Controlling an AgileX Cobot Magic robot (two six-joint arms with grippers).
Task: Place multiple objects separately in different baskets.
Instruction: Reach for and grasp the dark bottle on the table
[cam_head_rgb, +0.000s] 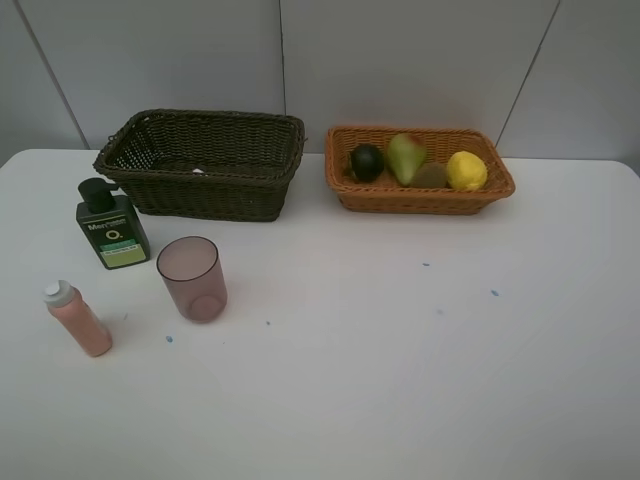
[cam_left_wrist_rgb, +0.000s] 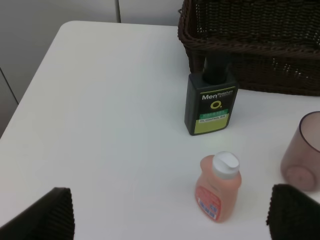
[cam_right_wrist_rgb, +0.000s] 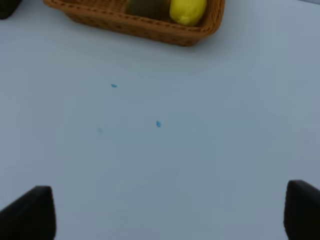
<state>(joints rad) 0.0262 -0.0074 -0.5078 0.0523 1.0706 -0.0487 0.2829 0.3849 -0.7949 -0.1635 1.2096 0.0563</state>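
We see the dark brown basket on the far left of the table and the orange-tan basket to its right, the two apart. In the orange-tan basket the dark green round fruit, the pear, the kiwi and the lemon lie in a row. The dark green bottle stands upright just before the dark brown basket's left corner. The pinkish cup stands near it, mouth up, and the pink white-capped bottle stands nearer the front edge. Our left tool hangs near the pink white-capped bottle, spread wide and gripping nothing. Our right tool hangs above bare table before the orange-tan basket, likewise spread and empty.
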